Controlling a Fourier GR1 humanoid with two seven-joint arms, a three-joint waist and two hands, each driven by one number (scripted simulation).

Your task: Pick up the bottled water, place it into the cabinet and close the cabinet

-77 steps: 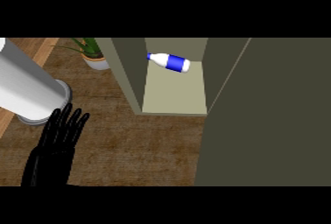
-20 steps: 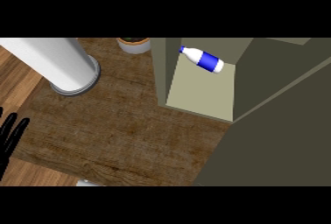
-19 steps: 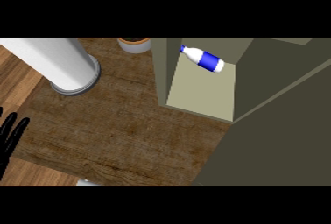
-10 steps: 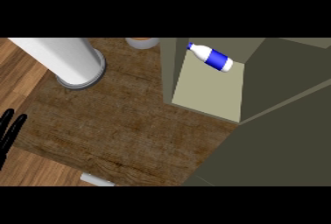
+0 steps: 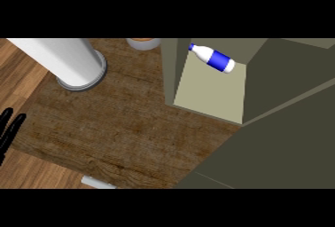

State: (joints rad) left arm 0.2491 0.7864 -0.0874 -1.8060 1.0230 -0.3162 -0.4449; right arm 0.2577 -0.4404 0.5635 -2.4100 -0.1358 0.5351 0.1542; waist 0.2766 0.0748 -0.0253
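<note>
Filling the right half of the frame, the cabinet (image 5: 274, 133) is standing with its compartment still exposed, its dark door panel sweeping across the lower right. The wooden tabletop (image 5: 131, 128) is occupying the middle, with a white cylinder (image 5: 68, 60) standing at the upper left and a small pot (image 5: 144, 43) peeking in at the top edge. The bottled water (image 5: 212, 58) is lying on its side at the upper end of the pale shelf, inside the cabinet, touching or nearly touching the left wall. The left hand (image 5: 9, 133) is showing only as straight, relaxed black fingers at the left edge, grasping nothing; the right hand is appearing nowhere in view.

Judging from this layout, the door closing is the step remaining. The main risk is that the bottle, lying on its side, is free to roll along the shelf if the cabinet is jolted, possibly ending up in the door's path. A second risk is that the closing hand is working out of sight, so a sweep at the panel may be missing its edge or catching the cabinet wall instead.
</note>
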